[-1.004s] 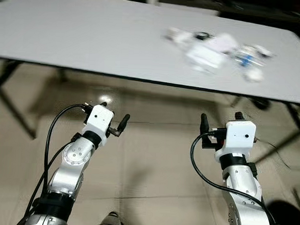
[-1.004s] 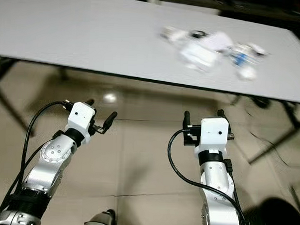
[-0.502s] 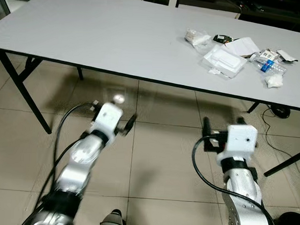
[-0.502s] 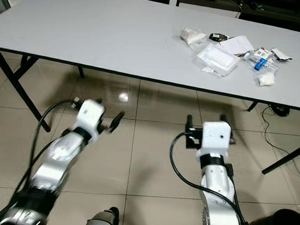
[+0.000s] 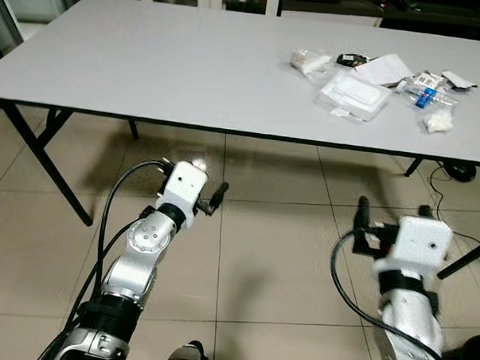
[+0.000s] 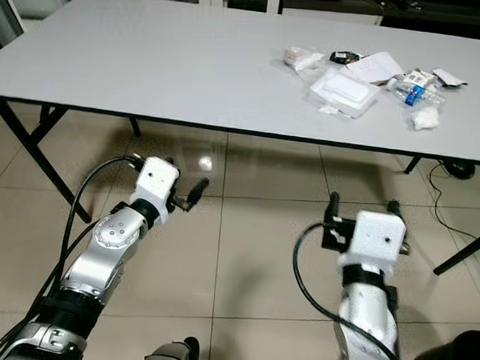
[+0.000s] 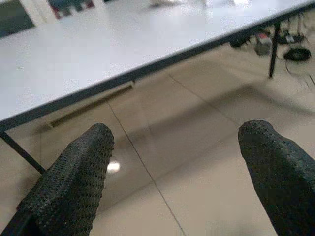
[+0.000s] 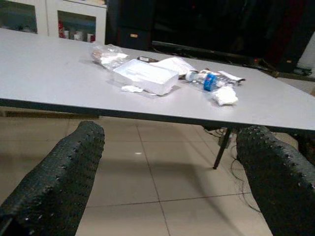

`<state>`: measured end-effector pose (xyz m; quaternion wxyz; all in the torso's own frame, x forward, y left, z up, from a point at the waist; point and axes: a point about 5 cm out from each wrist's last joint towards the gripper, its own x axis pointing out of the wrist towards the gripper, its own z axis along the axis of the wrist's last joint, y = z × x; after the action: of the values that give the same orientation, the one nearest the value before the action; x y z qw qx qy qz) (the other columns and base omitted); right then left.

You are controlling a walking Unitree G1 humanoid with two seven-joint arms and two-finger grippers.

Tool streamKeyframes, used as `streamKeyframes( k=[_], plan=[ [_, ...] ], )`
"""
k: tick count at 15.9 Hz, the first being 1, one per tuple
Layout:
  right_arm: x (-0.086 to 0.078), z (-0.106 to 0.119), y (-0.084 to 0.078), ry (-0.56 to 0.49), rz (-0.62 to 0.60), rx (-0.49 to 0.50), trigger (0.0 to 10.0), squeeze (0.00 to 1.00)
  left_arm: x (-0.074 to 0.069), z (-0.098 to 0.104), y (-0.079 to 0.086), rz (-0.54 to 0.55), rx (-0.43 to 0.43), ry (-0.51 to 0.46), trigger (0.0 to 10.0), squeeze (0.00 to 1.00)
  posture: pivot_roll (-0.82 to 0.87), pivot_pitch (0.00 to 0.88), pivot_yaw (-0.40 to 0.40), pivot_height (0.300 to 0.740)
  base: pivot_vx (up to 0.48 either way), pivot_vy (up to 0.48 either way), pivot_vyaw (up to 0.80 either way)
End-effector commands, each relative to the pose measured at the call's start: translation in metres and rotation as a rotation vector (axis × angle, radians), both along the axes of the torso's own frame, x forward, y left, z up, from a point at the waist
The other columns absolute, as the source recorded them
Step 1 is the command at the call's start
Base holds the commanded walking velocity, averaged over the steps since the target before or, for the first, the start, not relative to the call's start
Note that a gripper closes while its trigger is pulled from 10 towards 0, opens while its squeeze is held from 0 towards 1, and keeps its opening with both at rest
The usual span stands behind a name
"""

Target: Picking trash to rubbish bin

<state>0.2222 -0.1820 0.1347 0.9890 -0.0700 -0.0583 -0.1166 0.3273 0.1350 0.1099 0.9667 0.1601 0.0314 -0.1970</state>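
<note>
Several pieces of trash lie in a cluster at the far right of the grey table [image 5: 149,64]: a white foam tray [image 5: 354,95], a clear plastic bag [image 5: 309,61], a sheet of paper [image 5: 384,71], a bottle with a blue label [image 5: 425,94] and a crumpled tissue [image 5: 439,119]. My left gripper [image 7: 179,130] is open and empty, held over the floor tiles in front of the table's near edge. My right gripper [image 5: 392,209] is also open and empty. It stays in front of the table edge and points toward the trash [image 8: 147,73].
Black folding table legs [image 5: 42,159] stand at the left, and another leg [image 5: 464,257] slants at the right. A cable and a dark object [image 5: 455,169] lie on the floor under the table's right end. Beige tiled floor [image 5: 269,253] spreads before me.
The camera has shifted and the blur is gone; the table sits about as near as before. My right arm shows lower and further right. Both grippers stay open.
</note>
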Motion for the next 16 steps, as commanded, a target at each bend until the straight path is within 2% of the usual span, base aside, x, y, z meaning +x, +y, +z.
streamKeyframes(
  k=[1, 3, 5, 8, 10, 13, 16],
  plan=[
    [-0.004, 0.005, -0.003, -0.01, 0.0, -0.017, 10.0, 0.0, -0.001, -0.002, 0.003, -0.004, 0.037, 0.03, 10.0, 0.0, 0.14, 0.094, 0.009, 0.74, 0.0, 0.0, 0.0],
    [-0.007, 0.009, -0.009, -0.01, -0.003, -0.039, 10.0, 0.0, -0.01, -0.012, 0.02, 0.021, 0.095, 0.1, 10.0, 0.0, 0.12, 0.095, 0.02, 0.74, 0.0, 0.0, 0.0],
    [-0.007, 0.009, -0.01, -0.015, -0.02, -0.025, 10.0, 0.0, -0.014, -0.02, 0.029, 0.064, 0.105, 0.118, 10.0, 0.0, 0.12, 0.092, 0.016, 0.74, 0.0, 0.0, 0.0],
    [0.0, 0.009, 0.001, -0.016, 0.005, -0.009, 10.0, 0.0, -0.017, -0.025, 0.038, 0.115, 0.129, 0.104, 10.0, 0.0, 0.15, 0.105, -0.012, 0.74, 0.0, 0.0, 0.0],
    [0.004, 0.01, 0.006, -0.018, 0.031, -0.013, 10.0, 0.0, -0.019, -0.024, 0.045, 0.155, 0.131, 0.103, 10.0, 0.0, 0.18, 0.116, -0.027, 0.74, 0.0, 0.0, 0.0],
    [0.014, 0.011, 0.013, -0.017, 0.079, -0.007, 10.0, 0.0, -0.032, -0.026, 0.066, 0.265, 0.116, 0.119, 10.0, 0.0, 0.24, 0.139, -0.073, 0.74, 0.0, 0.0, 0.0],
    [0.022, 0.015, 0.017, -0.032, 0.11, -0.028, 10.0, 0.0, -0.041, -0.026, 0.072, 0.327, 0.074, 0.182, 10.0, 0.0, 0.25, 0.144, -0.09, 0.74, 0.0, 0.0, 0.0]
  ],
)
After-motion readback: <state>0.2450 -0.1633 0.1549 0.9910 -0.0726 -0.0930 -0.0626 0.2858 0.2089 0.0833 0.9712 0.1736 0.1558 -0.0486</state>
